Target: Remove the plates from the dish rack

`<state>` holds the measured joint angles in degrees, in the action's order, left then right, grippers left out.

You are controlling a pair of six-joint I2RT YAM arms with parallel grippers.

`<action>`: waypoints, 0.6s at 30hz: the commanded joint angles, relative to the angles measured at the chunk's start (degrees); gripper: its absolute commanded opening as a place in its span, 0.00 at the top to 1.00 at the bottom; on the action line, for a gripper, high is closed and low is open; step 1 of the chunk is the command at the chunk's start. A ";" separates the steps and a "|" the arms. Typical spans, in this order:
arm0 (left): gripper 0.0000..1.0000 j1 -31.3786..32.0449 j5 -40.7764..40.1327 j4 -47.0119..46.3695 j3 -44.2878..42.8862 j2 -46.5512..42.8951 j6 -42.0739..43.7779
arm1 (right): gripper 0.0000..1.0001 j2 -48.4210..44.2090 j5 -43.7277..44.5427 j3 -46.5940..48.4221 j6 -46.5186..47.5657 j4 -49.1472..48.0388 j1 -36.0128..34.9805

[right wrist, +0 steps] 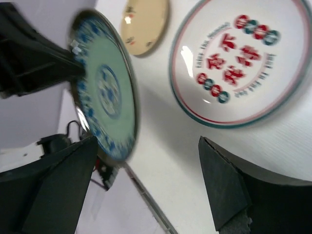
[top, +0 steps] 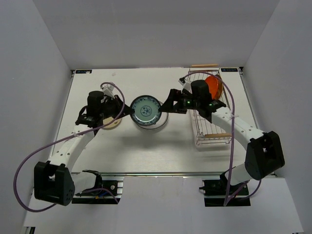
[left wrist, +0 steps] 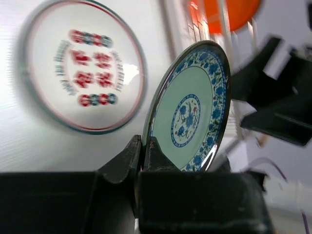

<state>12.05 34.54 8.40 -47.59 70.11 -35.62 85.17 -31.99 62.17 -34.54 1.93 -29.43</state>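
Dead centre of the table [top: 161, 151], the left gripper [top: 130, 111] is pinching the 9 o'clock rim of a blue-patterned plate [top: 146, 109]. The left wrist view shows both fingers [left wrist: 124, 163] pressed tight on the edge with the plate tilted up. Right under it, poking out toward 5 o'clock, a white plate [top: 157, 124] with red and teal lettering lies flat on the table. The right gripper [top: 165, 106] sits at the held plate's 3 o'clock with its claw spread wide and nothing in it. From its own camera one finger [right wrist: 63, 185] is just beside the plate's rim, but I can't tell if it touches. A cream plate [top: 111, 123] lies flat at 9 o'clock, half tucked under the left arm, well apart from the white one. The dish rack [top: 210, 127] is over at 3 o'clock, near the table's right edge. A red-orange plate [top: 213, 87] stands on edge in its far end. Room-wise, the near strip of table at 6 o'clock and the far strip at 12 o'clock are bare. The white walls [top: 44, 73] box the table in on the left, right and far sides.
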 commanded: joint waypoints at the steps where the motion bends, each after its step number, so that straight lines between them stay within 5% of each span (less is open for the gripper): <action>1: 1.00 -0.54 -19.30 9.39 -1.97 -5.59 -3.31 | 0.11 -4.65 12.55 3.65 6.05 11.49 -0.28; 7: 1.00 -2.30 -44.89 20.24 -5.23 -5.16 -9.72 | 0.11 -12.56 27.49 1.73 11.33 17.75 -0.01; 18: 1.00 -9.51 -55.29 16.40 -2.51 1.52 -12.29 | 0.11 -18.90 38.05 -1.53 14.24 20.48 0.43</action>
<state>3.46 -16.45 29.21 -50.81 72.42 -46.65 66.46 2.57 61.45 -22.28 21.34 -29.26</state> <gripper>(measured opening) 0.116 0.889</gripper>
